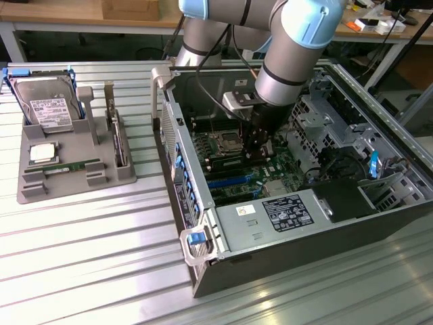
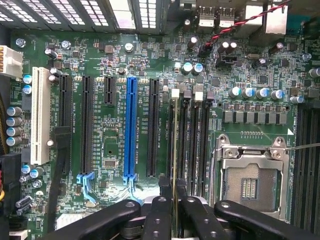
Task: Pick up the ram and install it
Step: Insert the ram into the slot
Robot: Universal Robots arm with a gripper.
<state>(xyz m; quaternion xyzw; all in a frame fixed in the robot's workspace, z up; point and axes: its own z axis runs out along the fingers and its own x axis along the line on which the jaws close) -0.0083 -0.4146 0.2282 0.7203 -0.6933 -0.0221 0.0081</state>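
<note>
- Tool (image 2: 175, 210) w/ black fingers (image 2: 192, 212) at lower centre of wrist view — pinched narrow on the ram (image 2: 174, 150), seen edge-on as a thin line over the DIMM slots (image 2: 192, 145).
- Blue slot (image 2: 131, 130) mid-frame, CPU socket (image 2: 250, 182) lower right.
- Exterior view: arm (image 1: 291, 54) reaches down into open PC case (image 1: 203, 240), centre frame.
- Grey tray (image 1: 74, 179) at left on table (image 1: 81, 271) — second green stick (image 1: 71, 166), hard drive (image 1: 47, 108) upper left.

The end effector (image 1: 260, 150) reaches down inside the open computer case (image 1: 298, 223).
</note>
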